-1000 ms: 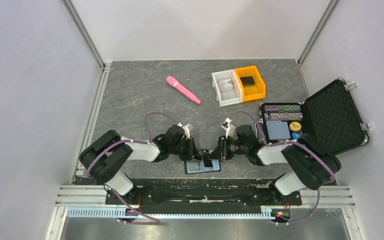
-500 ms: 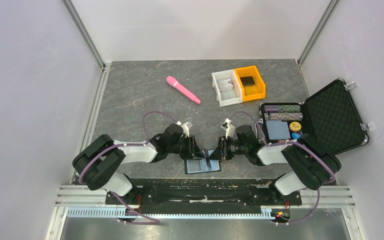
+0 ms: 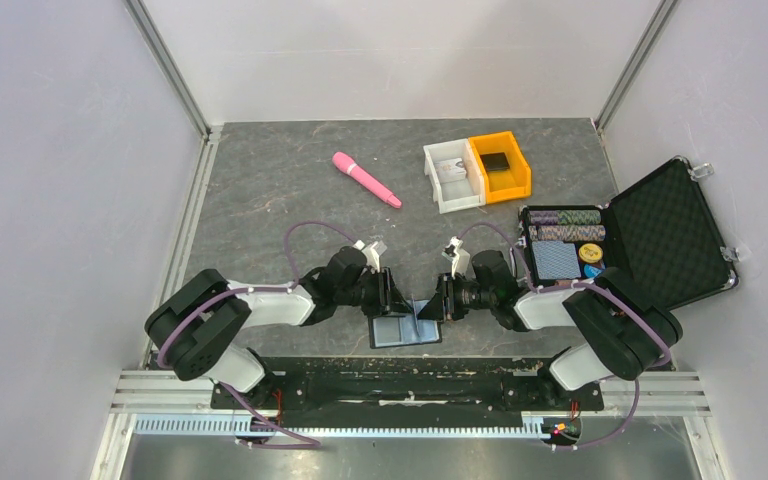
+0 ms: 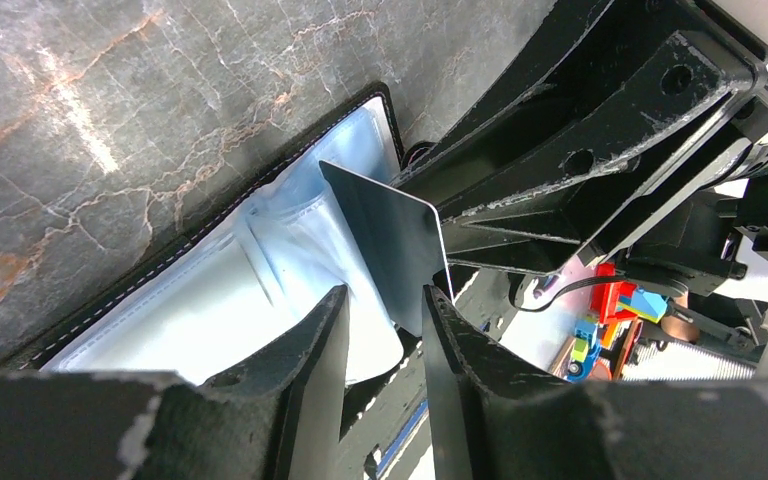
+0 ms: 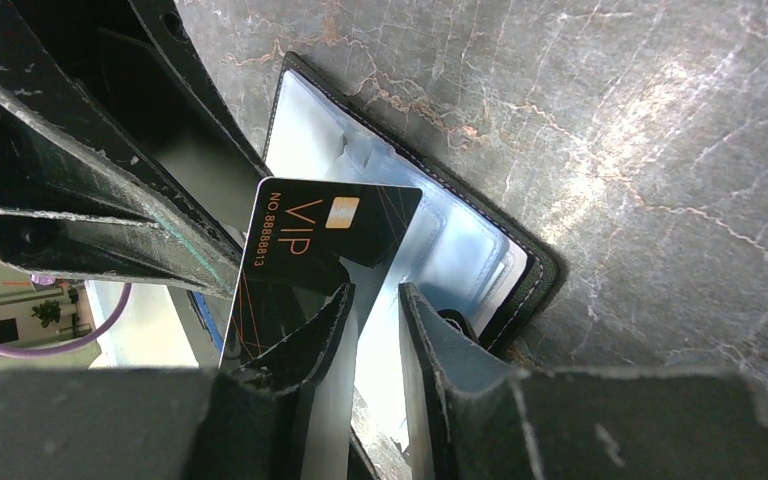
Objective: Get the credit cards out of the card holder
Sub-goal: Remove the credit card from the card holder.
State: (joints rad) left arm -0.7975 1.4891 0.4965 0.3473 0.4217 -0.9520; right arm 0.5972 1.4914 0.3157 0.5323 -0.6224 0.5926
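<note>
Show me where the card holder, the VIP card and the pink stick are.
card holder (image 3: pixel 390 332), top view, its left inner panel.
VIP card (image 5: pixel 300 250), right wrist view, its printed face.
pink stick (image 3: pixel 366 180), top view, middle of its shaft.

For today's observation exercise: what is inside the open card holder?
Bluish clear sleeves and one black VIP card standing up. Any further cards under the sleeves are hidden.

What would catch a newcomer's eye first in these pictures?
A black VIP card stands on edge over the open card holder at the near centre, between the left gripper and right gripper. Farther back sit a pink wand and an orange bin; an open briefcase of poker chips lies right.
</note>
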